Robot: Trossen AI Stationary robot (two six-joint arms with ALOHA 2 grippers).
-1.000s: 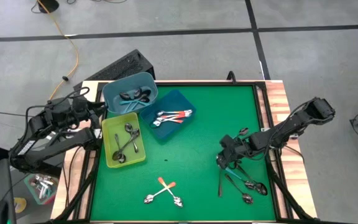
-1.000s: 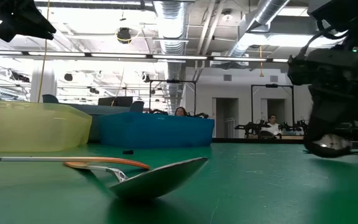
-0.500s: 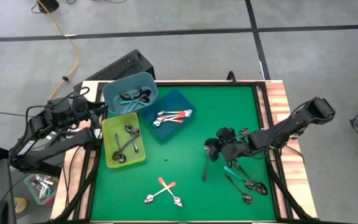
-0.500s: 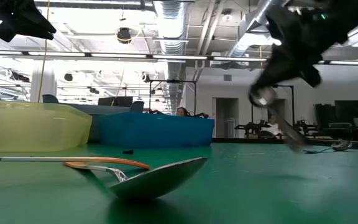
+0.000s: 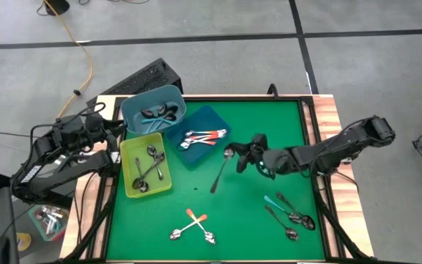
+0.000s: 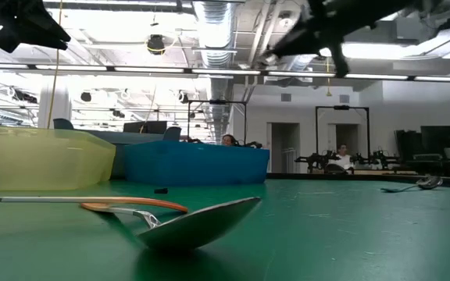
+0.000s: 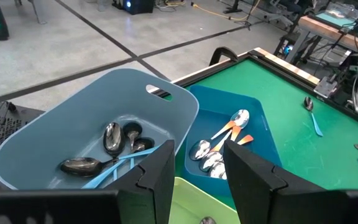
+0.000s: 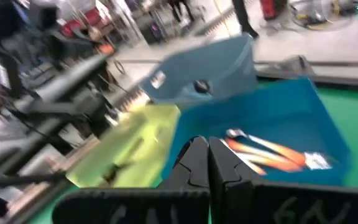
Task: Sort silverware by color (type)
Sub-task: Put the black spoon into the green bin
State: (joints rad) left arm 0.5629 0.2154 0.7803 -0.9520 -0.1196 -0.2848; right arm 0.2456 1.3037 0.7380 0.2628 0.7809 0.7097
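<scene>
We are carrying a dark-handled spoon (image 5: 220, 170) pinched in the right gripper (image 5: 242, 155), just beside the dark blue bin (image 5: 215, 120). It belongs, we judge, in the yellow-green bin (image 5: 127, 183) farther on. The left gripper (image 7: 194, 171), fingers spread, waits over the bins.

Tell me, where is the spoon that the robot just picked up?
In the high view, the dark-handled spoon hangs from the right gripper above the middle of the green table, just right of the dark blue bin holding orange-handled spoons.
</scene>
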